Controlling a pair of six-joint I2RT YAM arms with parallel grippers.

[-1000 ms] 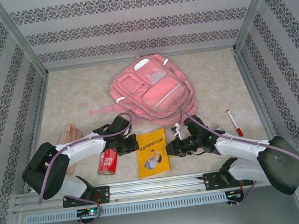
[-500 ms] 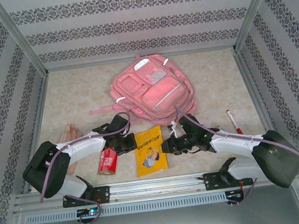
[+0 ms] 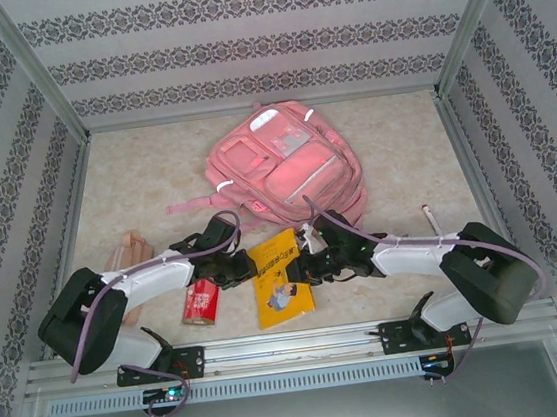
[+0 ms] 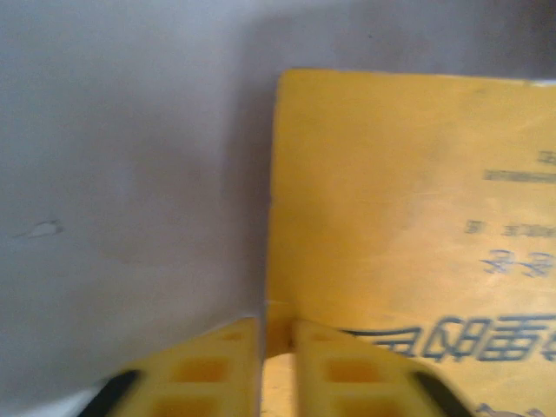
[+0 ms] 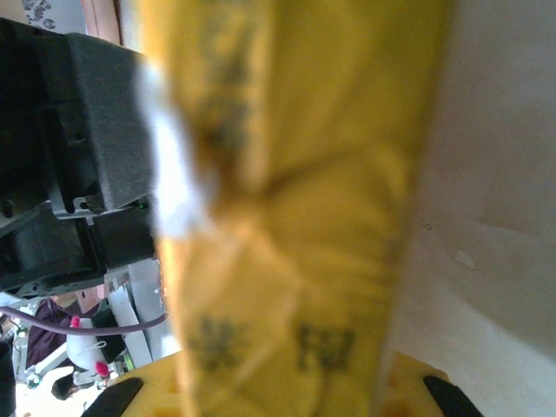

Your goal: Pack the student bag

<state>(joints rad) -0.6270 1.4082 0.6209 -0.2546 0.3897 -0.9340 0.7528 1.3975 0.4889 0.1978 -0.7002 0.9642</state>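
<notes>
Since a second ago the right arm has swung in leftward across the table [image 3: 134, 175], its elbow drawn in from the right corner, and the right gripper [image 3: 309, 257] now sits at the middle of the yellow book's right edge. The book has barely shifted and that edge is raised off the table. The arm now covers the red end of the marker pen [image 3: 427, 214]. The left arm has barely moved.

In the right wrist view the book [image 5: 287, 174] rises, blurred, from between that gripper's fingers, which are clamped on it. The left gripper [image 3: 238, 267] lies against the book's left edge. Its fingers [image 4: 217, 369] are drawn almost together, with a slit in line with the book's edge [image 4: 391, 217]; I cannot tell whether anything is pinched.

The student bag [image 3: 283, 163] lies mid-table, just beyond both grippers. It lies flat, front pockets up. Its long axis runs far to near, with the top loop toward the back wall and the bottom angled toward the right arm. It is soft pink, with a pale patch near the top and small reflective strips, and a strap trails left.

The red packet [image 3: 201, 301] and a striped pinkish-brown pouch lie beside the left arm.
</notes>
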